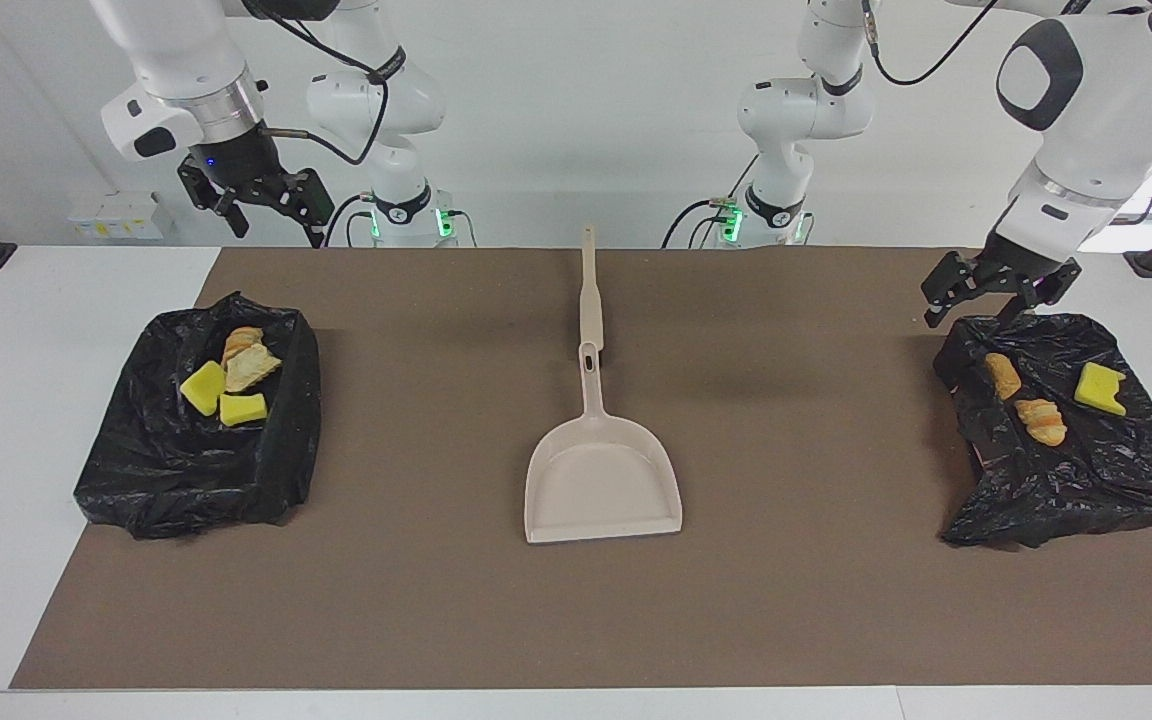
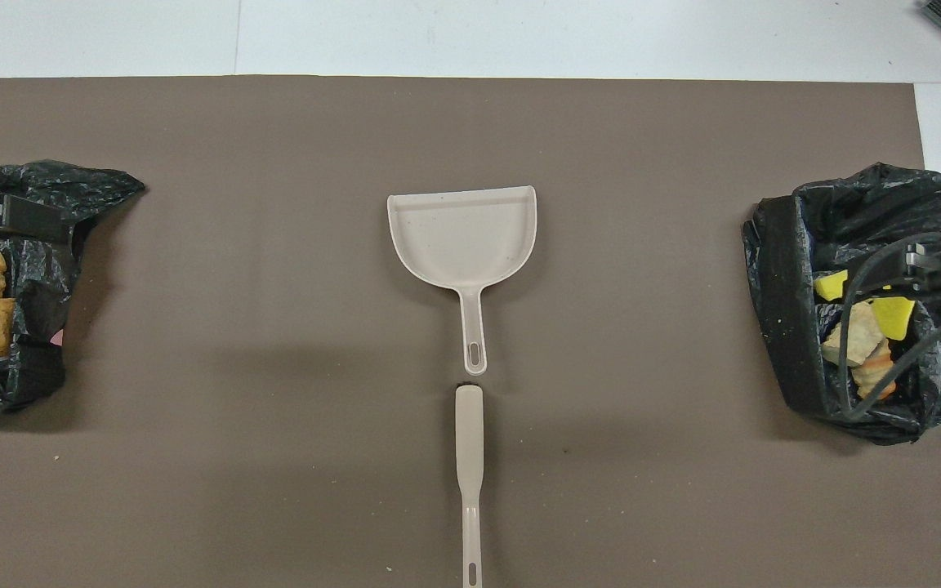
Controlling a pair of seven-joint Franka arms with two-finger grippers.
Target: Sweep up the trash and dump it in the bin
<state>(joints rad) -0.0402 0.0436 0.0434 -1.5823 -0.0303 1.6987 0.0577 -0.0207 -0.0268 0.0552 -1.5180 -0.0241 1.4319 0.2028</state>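
Note:
The trash lies in two black-bagged bins. The bin at the right arm's end holds two yellow sponge chunks and bread pieces. In the bin at the left arm's end lie two bread pieces and one yellow sponge chunk. My left gripper hangs open and holds nothing, over that bin. Above its own bin, my right gripper waits open, with nothing in it.
A beige dustpan lies mid-table on the brown mat, its handle pointing at the robots. The brush lies in line with it, nearer to the robots. No scraps show on the mat.

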